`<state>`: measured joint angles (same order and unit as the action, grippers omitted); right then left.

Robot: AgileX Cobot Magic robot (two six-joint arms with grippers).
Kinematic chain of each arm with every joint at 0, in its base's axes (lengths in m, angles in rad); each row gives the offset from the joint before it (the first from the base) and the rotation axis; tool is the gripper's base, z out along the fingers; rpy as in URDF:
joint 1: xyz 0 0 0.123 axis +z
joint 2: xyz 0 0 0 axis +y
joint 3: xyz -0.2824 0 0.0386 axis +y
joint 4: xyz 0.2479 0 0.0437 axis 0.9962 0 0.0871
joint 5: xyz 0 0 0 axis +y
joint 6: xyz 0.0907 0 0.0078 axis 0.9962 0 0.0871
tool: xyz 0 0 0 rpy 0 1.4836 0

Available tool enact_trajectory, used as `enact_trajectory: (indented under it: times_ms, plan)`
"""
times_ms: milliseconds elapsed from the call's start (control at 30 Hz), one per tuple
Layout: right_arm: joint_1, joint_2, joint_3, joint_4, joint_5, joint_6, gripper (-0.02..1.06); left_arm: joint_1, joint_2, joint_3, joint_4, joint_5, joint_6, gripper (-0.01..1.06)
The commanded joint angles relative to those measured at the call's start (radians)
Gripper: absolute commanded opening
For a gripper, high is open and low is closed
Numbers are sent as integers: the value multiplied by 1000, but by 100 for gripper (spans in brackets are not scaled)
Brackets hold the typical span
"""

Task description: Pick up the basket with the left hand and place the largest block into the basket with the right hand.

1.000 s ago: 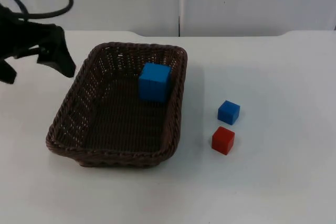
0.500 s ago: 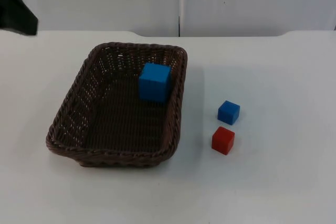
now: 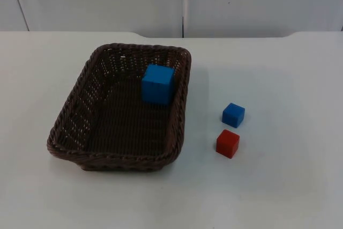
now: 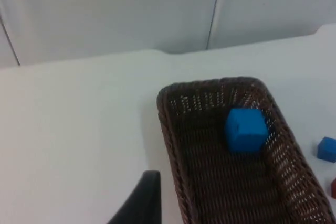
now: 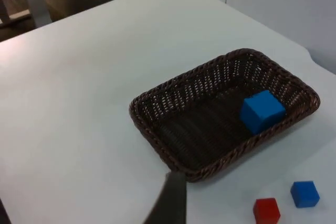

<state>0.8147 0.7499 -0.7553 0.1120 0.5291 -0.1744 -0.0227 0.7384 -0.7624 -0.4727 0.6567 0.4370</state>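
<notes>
The basket (image 3: pixel 119 112), a dark brown woven wicker tray with rounded corners, sits flat on the table (image 3: pixel 278 186). The big block (image 3: pixel 158 83), a smooth blue cube, rests inside against the wall at 2 o'clock. Two smaller cubes lie outside at 3 o'clock, close together but apart: blue block (image 3: pixel 233 115) and red block (image 3: pixel 228 143). Whether either gripper is released or clenched cannot be told; both arms wait clear of the basket.

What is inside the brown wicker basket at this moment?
One large blue block sits inside the basket, against its far right wall. The rest of the woven floor shows bare; the patch beneath the block is covered.
</notes>
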Motion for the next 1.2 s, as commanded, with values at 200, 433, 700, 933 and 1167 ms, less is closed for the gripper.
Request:
enact_trajectory:
  times_ms: [200, 433, 700, 933, 1167]
  plan:
    - [-3, -153, 91, 2, 28, 9, 76, -7, -179, 5, 15, 92, 1, 105]
    - [-3, -253, 113, 2, 101, 9, 76, -7, -341, 5, 19, 193, -1, 105]
    - [-3, -371, 133, 2, 158, 9, 76, -7, -538, 5, 155, 297, -133, 105]
    - [-3, -454, 138, -2, 192, 11, 76, -7, -698, 5, 276, 379, -246, 105]
    - [-3, -576, 138, -2, 299, 18, 76, -7, -738, 16, 351, 490, -314, 105]
